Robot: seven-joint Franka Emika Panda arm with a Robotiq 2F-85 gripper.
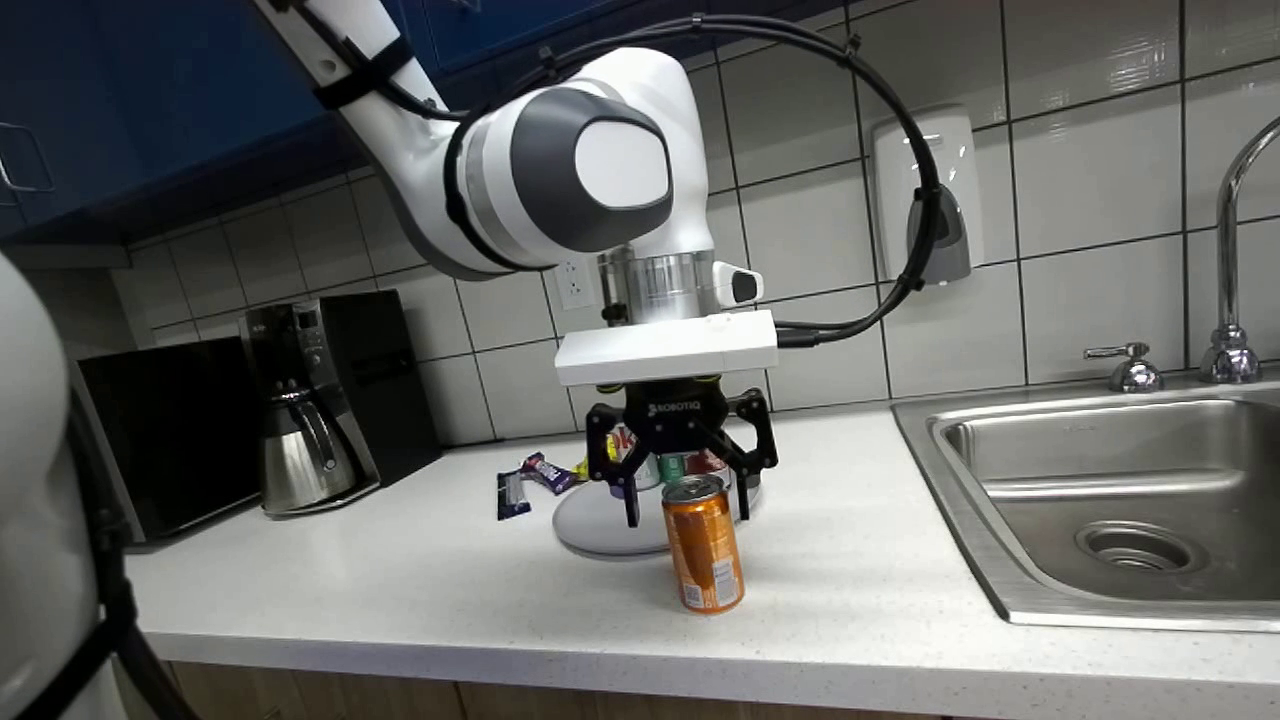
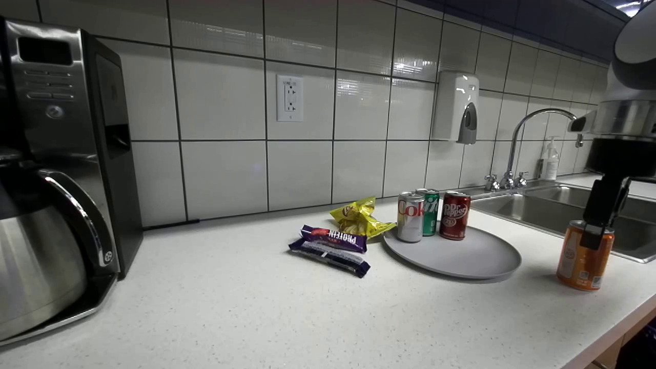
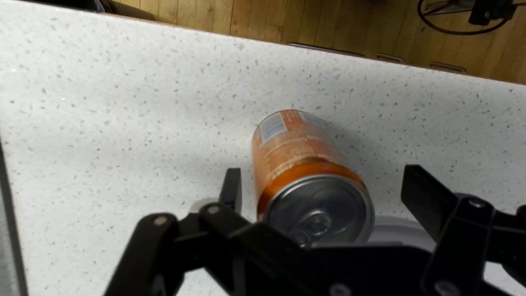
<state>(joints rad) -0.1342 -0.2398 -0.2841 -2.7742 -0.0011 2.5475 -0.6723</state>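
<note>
An orange can (image 1: 705, 555) (image 2: 584, 261) (image 3: 300, 144) stands upright on the white counter near its front edge. My gripper (image 1: 688, 516) (image 3: 323, 185) points down over it, open, its fingers spread to either side of the can top in the wrist view. A gap shows between the can and each finger, so nothing is held. In an exterior view a finger (image 2: 592, 237) overlaps the can's upper part. Beside the can lies a round grey plate (image 2: 461, 259), bearing a Diet Coke can (image 2: 410, 223), a green Sprite can (image 2: 431, 212) and a Dr Pepper can (image 2: 455, 218).
Left of the plate lie a yellow snack bag (image 2: 360, 219), a purple protein bar (image 2: 335, 239) and a dark wrapped bar (image 2: 330, 257). A coffee maker (image 1: 375, 385) stands left; a steel sink (image 1: 955, 540) is set in at right. Behind rises a tiled wall.
</note>
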